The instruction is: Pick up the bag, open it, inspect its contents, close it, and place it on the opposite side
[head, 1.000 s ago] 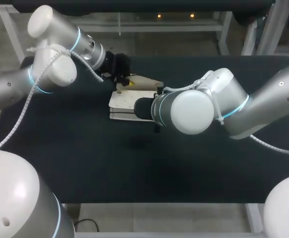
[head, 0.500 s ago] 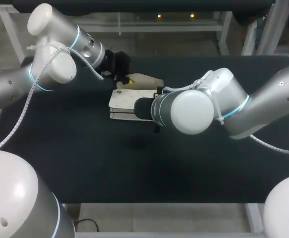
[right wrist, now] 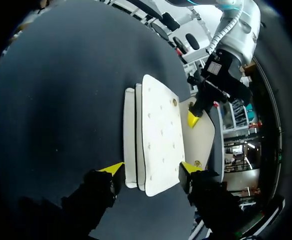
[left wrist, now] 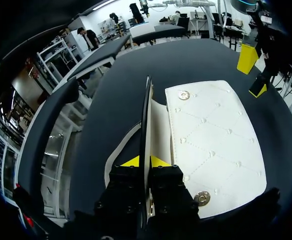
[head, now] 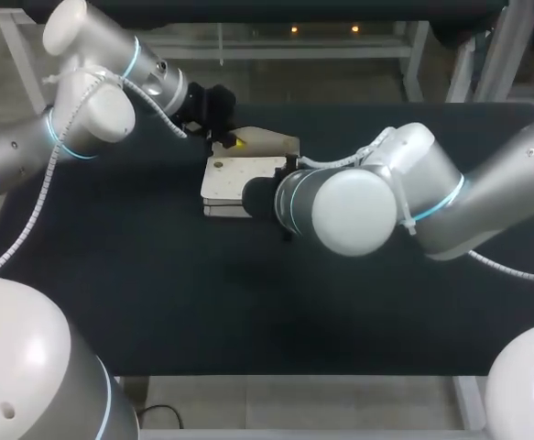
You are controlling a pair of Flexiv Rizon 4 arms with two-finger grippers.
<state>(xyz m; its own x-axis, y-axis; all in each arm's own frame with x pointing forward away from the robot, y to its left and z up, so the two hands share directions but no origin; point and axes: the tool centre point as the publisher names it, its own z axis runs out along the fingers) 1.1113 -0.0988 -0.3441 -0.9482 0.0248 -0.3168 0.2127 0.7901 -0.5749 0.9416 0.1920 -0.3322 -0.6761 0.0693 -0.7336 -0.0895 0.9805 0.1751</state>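
Note:
A white quilted bag (head: 239,179) lies on the black table (head: 157,293) just back of centre. Its flap (head: 271,144) is lifted off the body. My left gripper (left wrist: 147,161) is shut on the flap's edge (left wrist: 147,110), with the bag's quilted face (left wrist: 211,145) and its metal snaps beside the fingers. In the right wrist view my right gripper (right wrist: 151,169) is open, one yellow tip on either side of the bag's near end (right wrist: 158,135), not pressing it. From above, the right wrist (head: 340,206) hides those fingers.
The bag is the only loose thing on the table. My two arms meet over it from left and right, and the right arm's bulky wrist hangs over the table's centre. Bare black surface spreads out in front and to both sides.
My right gripper has opened and let go of the bag. The left gripper has drawn the flap a little up and toward the back of the table.

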